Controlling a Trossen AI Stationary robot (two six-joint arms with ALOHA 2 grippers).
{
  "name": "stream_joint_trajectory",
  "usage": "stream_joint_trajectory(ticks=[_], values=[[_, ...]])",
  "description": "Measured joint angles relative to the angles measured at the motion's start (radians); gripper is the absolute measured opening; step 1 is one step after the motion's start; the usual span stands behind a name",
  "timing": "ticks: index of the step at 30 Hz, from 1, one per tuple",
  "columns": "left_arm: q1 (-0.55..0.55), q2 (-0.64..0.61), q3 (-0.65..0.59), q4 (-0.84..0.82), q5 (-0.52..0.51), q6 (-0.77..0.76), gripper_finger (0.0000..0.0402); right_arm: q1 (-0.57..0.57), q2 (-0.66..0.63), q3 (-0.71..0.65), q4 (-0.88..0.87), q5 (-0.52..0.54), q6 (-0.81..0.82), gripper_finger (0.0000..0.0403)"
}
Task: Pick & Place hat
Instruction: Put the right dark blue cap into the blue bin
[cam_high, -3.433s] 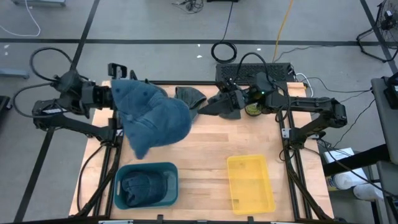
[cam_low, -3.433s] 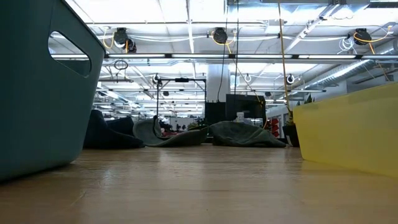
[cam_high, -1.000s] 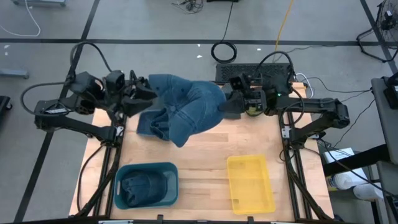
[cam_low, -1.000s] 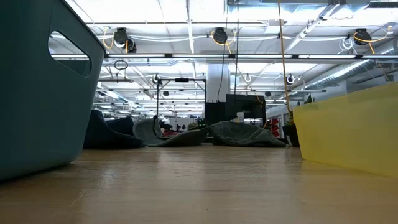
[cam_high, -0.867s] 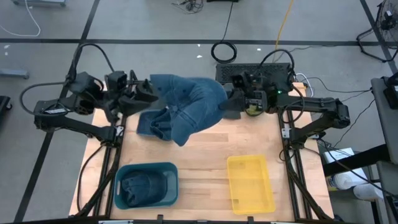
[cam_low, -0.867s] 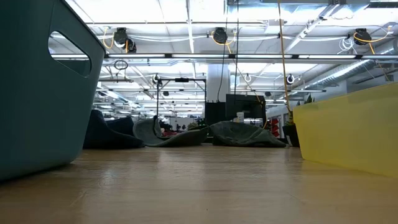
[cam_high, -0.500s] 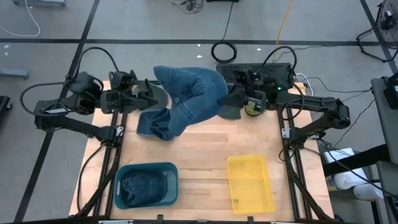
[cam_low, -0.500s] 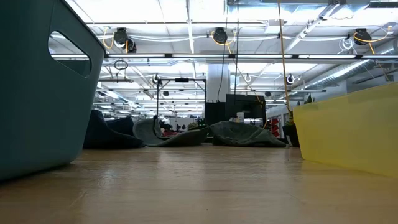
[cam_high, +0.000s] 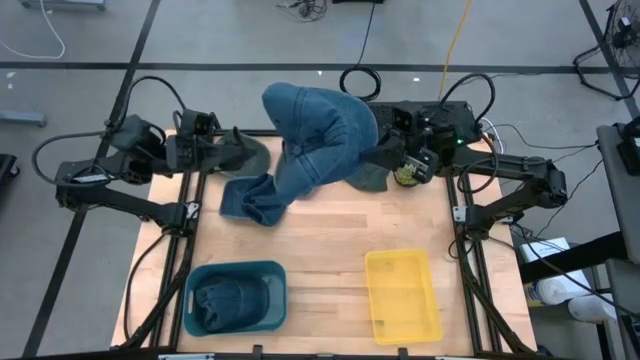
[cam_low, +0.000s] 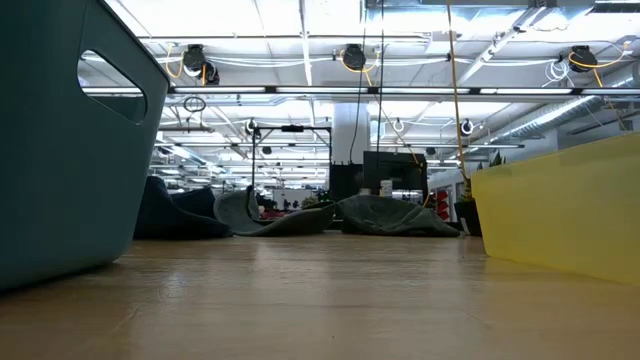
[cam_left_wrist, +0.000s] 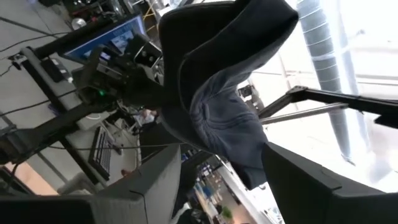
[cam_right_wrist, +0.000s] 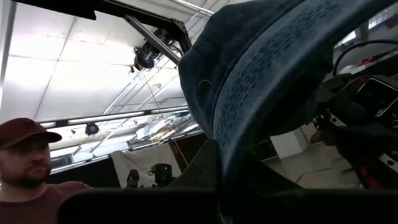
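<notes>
Blue denim hat (cam_high: 315, 135) hangs raised over the table's far edge, clamped at one edge in the right gripper (cam_high: 385, 150); its lower fold hangs clear of the table (cam_high: 330, 250). The left gripper (cam_high: 235, 152) stands just beside the hat with its jaws parted and nothing between them.

Judgement: the carry is in hand. The right arm should hold the hat up for the left gripper to take, and the left arm should move in and grip the cloth.

Surface: pale wood planks. A teal bin (cam_high: 236, 297) already holds a dark hat; a yellow bin (cam_high: 403, 296) beside it is bare. Grey hats (cam_low: 385, 215) lie at the far edge. Beyond: an open workshop with ceiling lights, cables on the floor, and a person (cam_right_wrist: 28, 165) nearby.
</notes>
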Motion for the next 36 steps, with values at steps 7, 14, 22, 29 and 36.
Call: stream_joint_trajectory(ticks=[7, 14, 22, 29, 36], values=[[0.000, 0.053, 0.001, 0.003, 0.000, 0.034, 0.0232, 0.000, 0.000, 0.000, 0.000, 0.001, -0.007, 0.0000], [0.000, 0.125, 0.001, 0.136, 0.023, 0.050, 0.0232, 0.010, 0.000, 0.000, -0.018, 0.000, -0.011, 0.0000], [0.000, 0.172, 0.001, 0.232, 0.031, 0.058, 0.0232, 0.029, 0.001, 0.000, -0.059, 0.002, -0.050, 0.0000], [0.000, 0.206, 0.000, 0.237, 0.036, 0.055, 0.0232, 0.047, 0.002, 0.000, -0.113, 0.003, -0.096, 0.0000], [-0.001, 0.228, 0.000, 0.274, 0.095, 0.029, 0.0232, 0.047, 0.002, 0.000, -0.154, 0.004, -0.120, 0.0000]])
